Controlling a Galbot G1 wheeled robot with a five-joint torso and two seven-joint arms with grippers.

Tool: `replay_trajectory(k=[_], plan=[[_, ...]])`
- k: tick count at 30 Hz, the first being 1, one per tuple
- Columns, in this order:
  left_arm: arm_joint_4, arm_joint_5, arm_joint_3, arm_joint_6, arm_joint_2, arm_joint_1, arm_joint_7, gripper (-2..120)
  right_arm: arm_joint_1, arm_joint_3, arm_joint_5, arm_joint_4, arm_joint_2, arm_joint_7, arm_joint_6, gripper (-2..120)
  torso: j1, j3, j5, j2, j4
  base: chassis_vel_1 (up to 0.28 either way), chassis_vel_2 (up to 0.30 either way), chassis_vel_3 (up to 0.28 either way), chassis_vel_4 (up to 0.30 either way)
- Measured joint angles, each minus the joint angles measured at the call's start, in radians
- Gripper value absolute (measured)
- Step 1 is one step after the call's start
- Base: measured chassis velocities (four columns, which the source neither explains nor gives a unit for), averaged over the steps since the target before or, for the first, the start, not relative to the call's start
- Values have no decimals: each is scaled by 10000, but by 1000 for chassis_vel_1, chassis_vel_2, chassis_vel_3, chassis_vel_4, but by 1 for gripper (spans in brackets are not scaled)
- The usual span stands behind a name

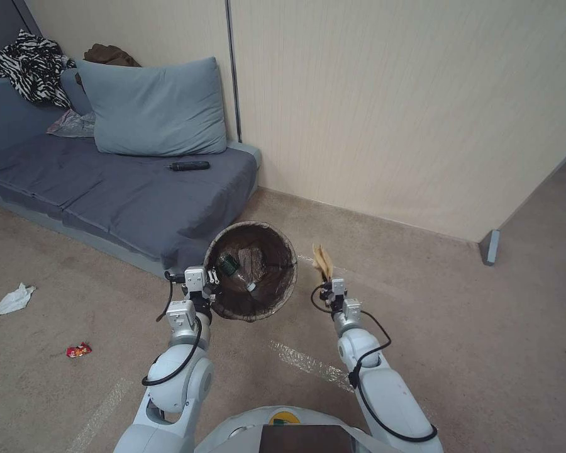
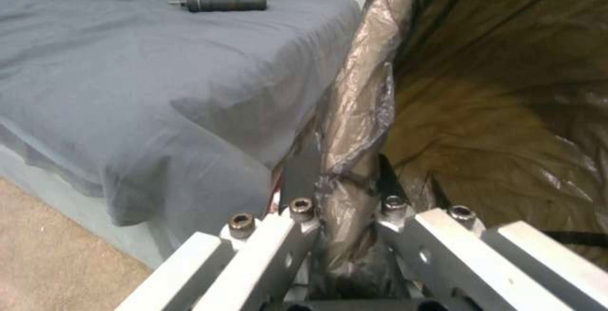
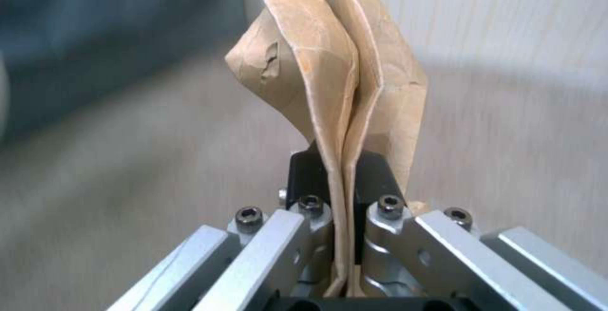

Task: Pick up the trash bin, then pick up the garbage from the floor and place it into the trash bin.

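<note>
No readable text from my end. Bottle (image 1: 227, 265) at frame centre carries a green label, lettering too small to read.

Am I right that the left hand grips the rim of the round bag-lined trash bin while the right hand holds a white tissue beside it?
Not quite: the right hand holds a crumpled brown paper bag, as the right wrist view shows. The white tissue lies on the floor. The left hand does grip the round bag-lined trash bin by its rim.

Head high, downward; wrists close-up.
</note>
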Motion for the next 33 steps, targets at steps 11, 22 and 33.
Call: replay_trajectory(k=[11,22,33], plan=[[166,-30,4,28,-14,28,-26,2,-1165,-104,-450,4043,-157,-1152,1318,0,0,-1,-1,0,2,0,0,0,0],[124,-54,113,74,-32,117,-120,2,-1098,-2254,-402,6001,-422,-1974,900,0,0,0,-3,0,2,0,0,0,0],[-47,67,169,66,-115,207,-121,2,-960,-3502,-1126,4564,-217,-1915,1065,0,0,0,-2,0,1,0,0,0,0]])
